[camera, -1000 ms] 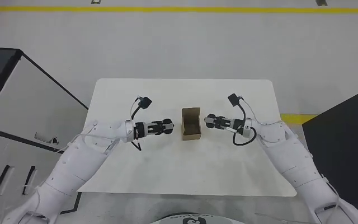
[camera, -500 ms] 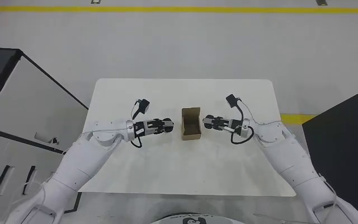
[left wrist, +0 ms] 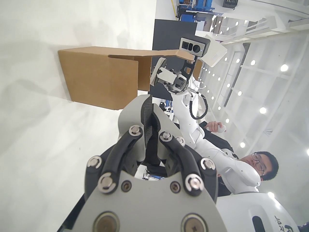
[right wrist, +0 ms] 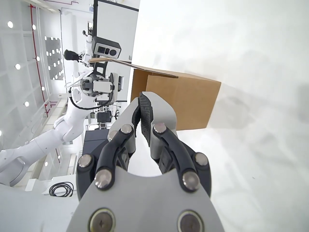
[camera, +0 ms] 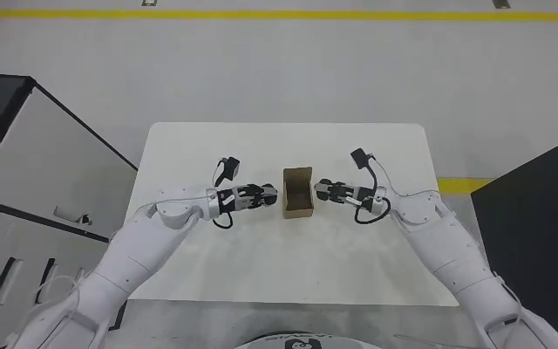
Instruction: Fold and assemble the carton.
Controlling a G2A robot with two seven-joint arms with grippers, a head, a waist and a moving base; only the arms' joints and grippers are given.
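The left end effector [camera: 272, 194] has moved a little closer to the carton [camera: 297, 193], and its arm has swung in toward the middle of the desk [camera: 288, 262]. The right end effector [camera: 319, 188] has crept a tiny bit closer too. The carton has stayed in the same spot, in the middle of the desk, right between them.

Both end effectors are pinched closed with nothing in them. Each one sits just beside a carton wall. I cannot tell if they touch it. In the left wrist view, the left end effector [left wrist: 149, 100] hides one carton [left wrist: 96, 76] corner. One flap [left wrist: 154, 53] sticks out.
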